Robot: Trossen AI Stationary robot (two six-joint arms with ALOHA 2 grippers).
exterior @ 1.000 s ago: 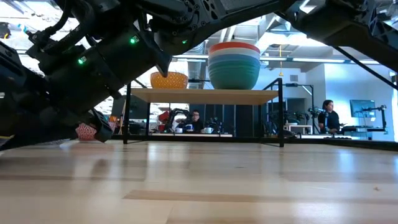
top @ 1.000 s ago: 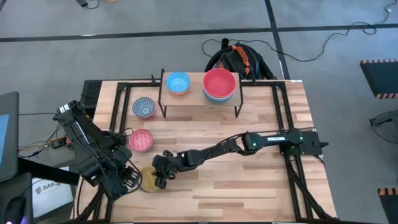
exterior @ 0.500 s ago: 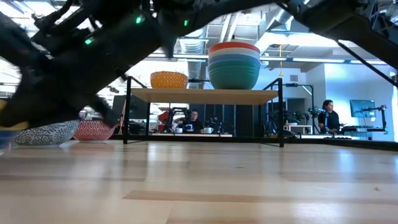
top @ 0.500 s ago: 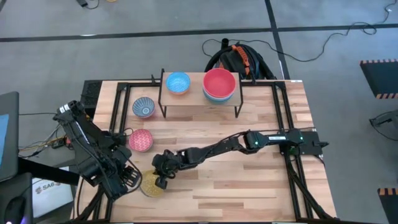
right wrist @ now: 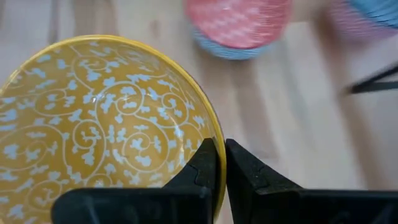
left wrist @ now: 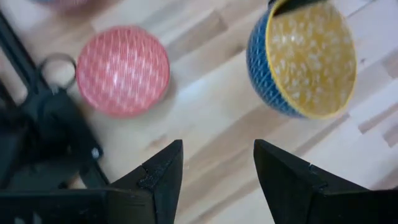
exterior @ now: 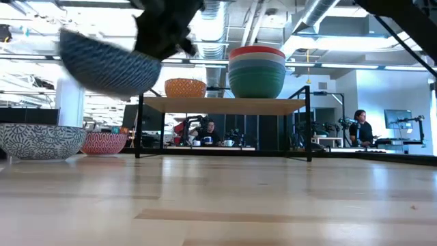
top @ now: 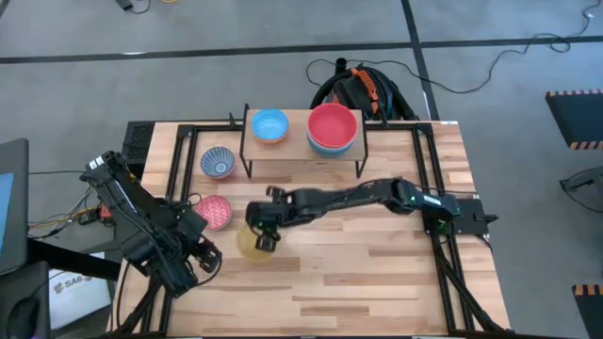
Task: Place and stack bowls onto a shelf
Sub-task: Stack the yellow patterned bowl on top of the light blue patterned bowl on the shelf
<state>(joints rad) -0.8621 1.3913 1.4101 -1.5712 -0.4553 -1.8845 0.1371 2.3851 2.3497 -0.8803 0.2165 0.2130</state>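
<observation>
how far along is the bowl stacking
Partly done: the shelf already carries a stack topped by a red bowl and a light blue bowl. The right gripper is shut on the yellow bowl, lifted. The pink patterned bowl and blue-and-white patterned bowl remain on the table.

orange-black cable bundle (top: pixel 363 89) behind table | seated people (exterior: pixel 360 128) in background | monitor (top: pixel 11 202) left

There are two robot arms, one shelf (top: pixel 301 155), and eight bowls: five on the shelf, two on the table (top: pixel 377 273), one held.
</observation>
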